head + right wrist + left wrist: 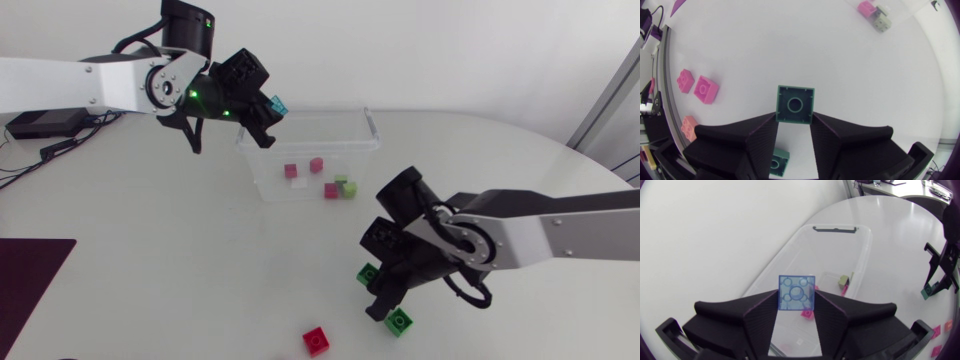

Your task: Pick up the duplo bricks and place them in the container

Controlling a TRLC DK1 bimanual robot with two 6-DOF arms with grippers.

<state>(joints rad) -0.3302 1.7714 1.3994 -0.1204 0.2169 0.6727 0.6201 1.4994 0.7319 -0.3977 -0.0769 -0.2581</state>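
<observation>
Left tool is pinching a blue brick above the far left corner of the container, which holds several bricks. The step in hand is judged to be the drop, which calls for carrying the brick inside the rim and spreading the fingers. Right tool, low over the near right of the worktop, is clamped on a green brick and needs a lift clear of the second green brick beneath it.
</observation>
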